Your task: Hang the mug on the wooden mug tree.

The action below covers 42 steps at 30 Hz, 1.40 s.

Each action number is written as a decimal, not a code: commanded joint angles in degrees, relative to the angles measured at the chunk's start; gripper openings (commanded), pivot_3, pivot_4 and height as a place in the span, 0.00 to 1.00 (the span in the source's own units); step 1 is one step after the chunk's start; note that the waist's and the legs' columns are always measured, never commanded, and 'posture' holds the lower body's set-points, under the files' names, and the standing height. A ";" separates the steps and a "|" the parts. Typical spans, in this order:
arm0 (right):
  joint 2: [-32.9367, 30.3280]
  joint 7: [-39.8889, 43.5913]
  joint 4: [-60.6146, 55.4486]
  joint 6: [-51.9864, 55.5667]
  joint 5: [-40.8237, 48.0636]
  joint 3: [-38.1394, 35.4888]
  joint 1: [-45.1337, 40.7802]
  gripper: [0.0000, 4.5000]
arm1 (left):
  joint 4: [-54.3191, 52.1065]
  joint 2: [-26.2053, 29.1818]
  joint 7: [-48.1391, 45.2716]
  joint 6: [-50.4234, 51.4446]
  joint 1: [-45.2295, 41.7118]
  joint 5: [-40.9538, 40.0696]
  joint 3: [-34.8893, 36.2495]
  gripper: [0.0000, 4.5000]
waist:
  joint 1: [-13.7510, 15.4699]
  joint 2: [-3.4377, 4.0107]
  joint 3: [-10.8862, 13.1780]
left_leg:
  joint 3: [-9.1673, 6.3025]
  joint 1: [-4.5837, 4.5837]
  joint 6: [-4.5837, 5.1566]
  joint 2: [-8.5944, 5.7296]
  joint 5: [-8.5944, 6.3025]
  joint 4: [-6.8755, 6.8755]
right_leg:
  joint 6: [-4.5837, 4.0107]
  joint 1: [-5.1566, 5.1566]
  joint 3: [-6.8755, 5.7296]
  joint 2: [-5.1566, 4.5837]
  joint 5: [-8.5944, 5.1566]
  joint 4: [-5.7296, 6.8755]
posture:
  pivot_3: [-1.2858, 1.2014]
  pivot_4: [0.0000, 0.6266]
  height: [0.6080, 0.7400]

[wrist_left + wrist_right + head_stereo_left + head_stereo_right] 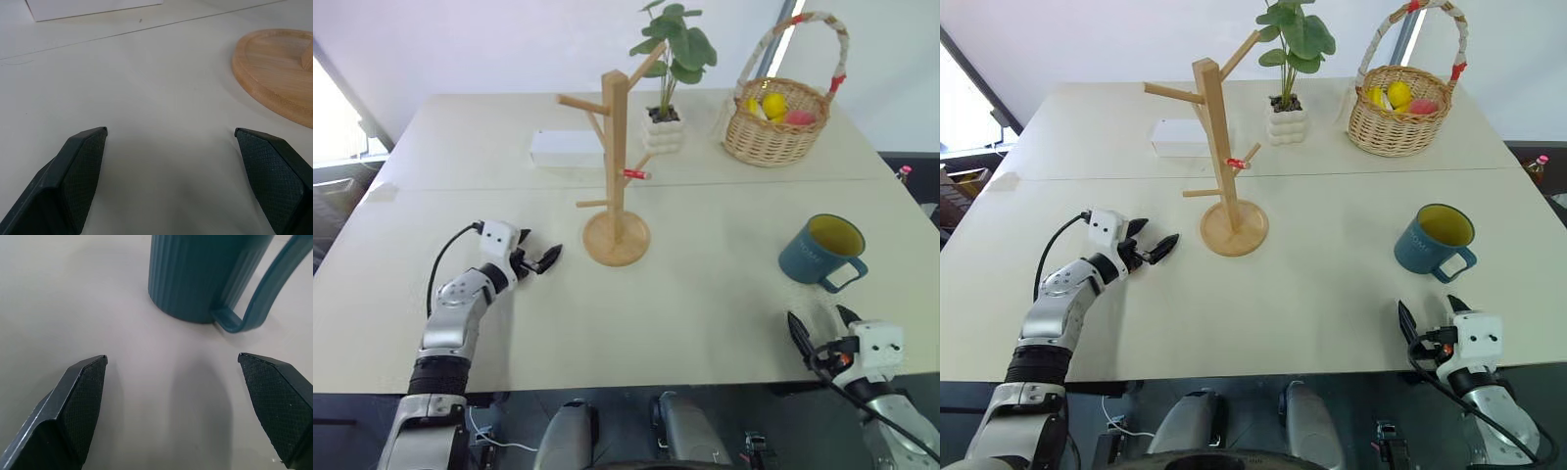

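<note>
At the near edge of the long white table (705, 304), the right gripper (820, 332) hovers with its two black fingers spread wide and nothing between them, pointing toward the teal-blue ceramic mug with a yellow inside (822, 252). That mug stands upright on the table just beyond the fingertips, apart from them, its loop handle turned toward the gripper. On the left side, the left gripper (540, 261) is likewise wide open and empty, low over the table and aimed at the round base of the tall light-wood mug tree (616, 166), near it but not touching. Farther back stand a flat white box (566, 149), a white ribbed pot with a green plant (664, 129) and a wicker basket of fruit (775, 121).
</note>
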 commanded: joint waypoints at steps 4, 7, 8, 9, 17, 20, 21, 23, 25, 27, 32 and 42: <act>-0.19 -1.24 -0.01 -0.69 -1.16 -0.78 -0.52 0.99 | -2.30 0.72 0.48 -0.24 0.38 -1.07 1.81 1.00 | 0.03 0.00 0.00 | 0.00 -0.02 0.00 0.00 0.00 0.00 | 0.00 0.00 0.00 -0.01 0.00 -0.01 | 0.52 0.24 1.00; -0.14 -1.77 -0.08 -0.85 -1.71 -0.90 -0.66 0.99 | -2.89 1.04 0.07 0.20 0.79 -1.58 2.49 1.00 | 0.01 0.00 0.00 | 0.00 -0.01 0.00 0.00 0.00 0.00 | 0.00 0.00 0.00 0.00 0.00 0.00 | 0.52 0.24 1.00; -0.07 -1.97 -0.12 -0.95 -1.83 -1.03 -0.63 0.99 | -3.53 1.21 -0.37 0.39 1.25 -1.82 2.56 1.00 | -0.03 0.00 0.00 | 0.00 -0.01 0.00 0.00 0.00 0.00 | 0.00 0.00 0.00 0.00 0.00 0.00 | 0.52 0.24 1.00; 0.01 -2.09 -0.21 -1.03 -1.85 -1.16 -0.49 0.99 | -4.40 1.49 -0.96 0.56 1.88 -2.12 2.50 1.00 | -0.10 0.00 0.00 | 0.00 0.00 0.00 0.00 0.00 0.00 | 0.00 -0.01 0.00 0.00 0.00 0.00 | 0.52 0.24 1.00; 0.14 -2.97 -1.49 -0.83 -2.02 -1.31 -0.03 0.99 | -17.18 4.32 -12.35 8.31 7.28 -10.71 -0.09 1.00 | 0.03 0.00 0.00 | 0.00 -0.01 0.00 0.01 0.00 0.00 | -0.02 0.00 0.01 -0.04 -0.01 0.00 | 0.52 0.24 1.00; 0.46 -4.65 -2.80 -0.42 -2.60 -1.49 -0.37 0.99 | -22.79 5.36 -18.32 13.52 7.97 -15.38 -3.28 1.00 | 0.07 0.03 0.00 | 0.00 -0.01 0.00 0.01 0.00 0.00 | -0.04 0.01 0.02 -0.05 -0.02 -0.01 | 0.52 0.24 1.00; 0.61 -5.18 -3.27 -0.35 -2.78 -1.48 -0.39 0.99 | -24.43 5.68 -19.81 14.94 7.94 -16.34 -4.71 1.00 | 0.07 0.03 0.00 | 0.01 -0.02 0.00 0.01 0.00 0.00 | -0.06 0.01 0.02 -0.06 -0.03 -0.01 | 0.52 0.24 1.00; 1.01 -6.22 -4.05 -0.41 -3.17 -1.48 -0.38 0.99 | -27.77 6.33 -22.27 17.30 7.83 -17.67 -7.71 1.00 | 0.02 0.05 -0.01 | 0.02 -0.02 0.00 0.01 0.00 0.00 | -0.12 0.01 0.02 -0.06 -0.06 -0.01 | 0.52 0.24 1.00; 1.68 -7.98 -4.79 -0.13 -3.54 -1.63 -1.09 0.99 | -30.52 6.09 -23.81 18.52 6.96 -18.02 -11.07 1.00 | 0.00 0.05 -0.01 | 0.01 -0.02 0.00 0.01 0.00 0.00 | -0.11 0.00 0.02 -0.04 -0.06 -0.01 | 0.52 0.24 1.00; 2.15 -10.21 -4.84 0.12 -4.61 -1.97 -2.23 0.99 | -32.26 5.43 -24.42 18.30 5.89 -17.08 -14.13 1.00 | 0.01 0.06 0.00 | 0.01 -0.01 0.00 0.01 0.00 -0.01 | -0.11 0.00 0.03 -0.03 -0.06 0.00 | 0.52 0.24 1.00; 2.82 -18.89 -1.49 0.97 -10.15 -3.86 -6.30 0.99 | -33.90 2.02 -23.47 15.88 2.07 -13.63 -20.52 1.00 | 0.01 0.06 -0.01 | 0.06 0.00 0.00 -0.01 0.01 0.04 | -0.13 0.02 0.06 0.02 -0.07 0.00 | 0.52 0.24 1.00; 3.09 -24.50 1.39 2.16 -12.80 -4.72 -9.94 0.99 | -33.11 1.42 -23.69 13.10 1.06 -11.27 -22.28 1.00 | -0.12 0.15 -0.04 | 0.08 0.01 0.01 0.00 0.01 0.01 | -0.06 0.01 0.08 0.10 -0.03 0.01 | 0.52 0.24 1.00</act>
